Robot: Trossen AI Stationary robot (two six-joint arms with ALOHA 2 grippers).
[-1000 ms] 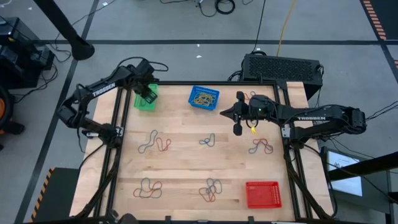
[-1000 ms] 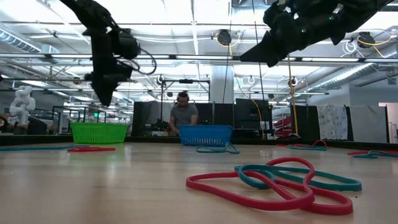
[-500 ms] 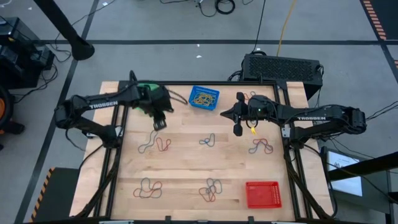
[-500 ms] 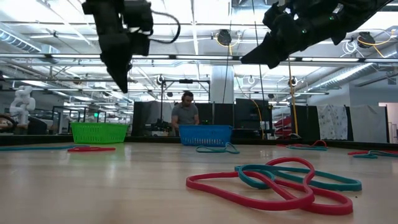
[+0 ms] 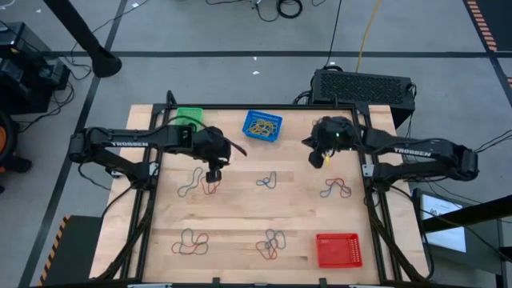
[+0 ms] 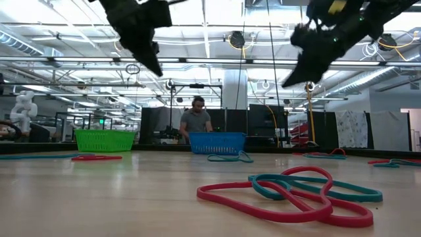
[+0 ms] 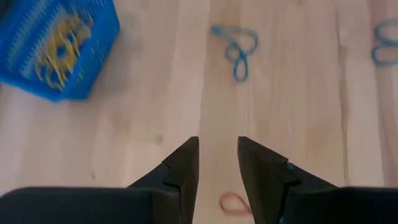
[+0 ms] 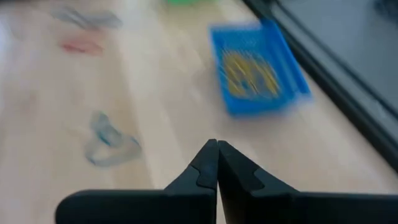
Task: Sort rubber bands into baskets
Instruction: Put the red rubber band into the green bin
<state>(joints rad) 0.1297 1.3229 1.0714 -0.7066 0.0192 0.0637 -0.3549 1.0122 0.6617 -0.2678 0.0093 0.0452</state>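
High view: left hand (image 5: 213, 174), parted and empty, had been swung from the green basket (image 5: 189, 117) to above red rubber bands (image 5: 210, 186), suggesting another pick; right hand (image 5: 317, 159), clenched, hung beside the blue basket (image 5: 262, 126).

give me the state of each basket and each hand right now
green basket: contents hidden by the left arm
blue basket: holds yellow bands
red basket: empty
left hand: open, above a red band
right hand: shut, nothing in it
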